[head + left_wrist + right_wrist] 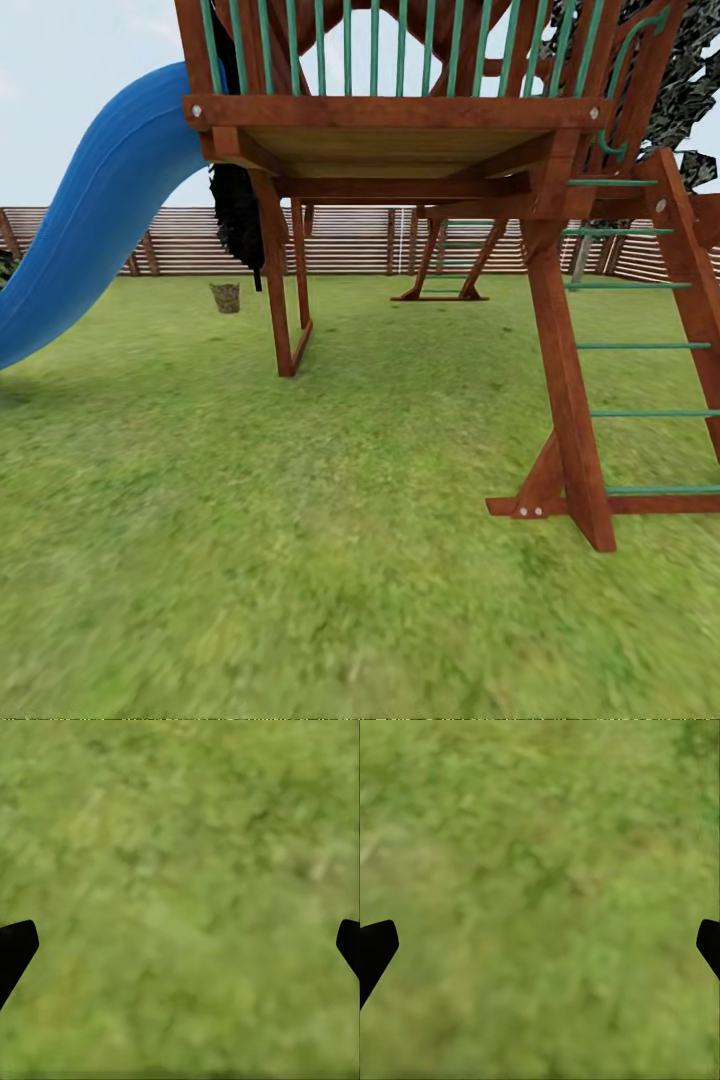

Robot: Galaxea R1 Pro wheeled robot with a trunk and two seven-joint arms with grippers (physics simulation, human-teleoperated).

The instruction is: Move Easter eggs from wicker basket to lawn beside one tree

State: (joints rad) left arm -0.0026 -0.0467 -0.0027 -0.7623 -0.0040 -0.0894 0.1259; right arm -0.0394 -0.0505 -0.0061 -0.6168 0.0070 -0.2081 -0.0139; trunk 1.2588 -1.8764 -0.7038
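Far off in the head view, the small brown wicker basket [225, 297] stands on the lawn [300, 520] near the fence, beyond the slide's end. At this distance I cannot make out the Easter eggs. Dark mottled leaves of a tree [688, 90] show at the upper right behind the play tower, with a pale trunk [581, 258] low between the ladder rungs. My left gripper [180, 945] is open over bare grass, its black fingertips [15, 949] wide apart. My right gripper [540, 945] is likewise open over grass, nothing between its fingertips [375, 949].
A wooden play tower [400, 130] with brown legs and a green-runged ladder [640, 345] stands close ahead on the right. A blue slide [95, 215] drops to the left. A dark black-trunked tree [238, 215] and a slatted fence [350, 240] lie behind.
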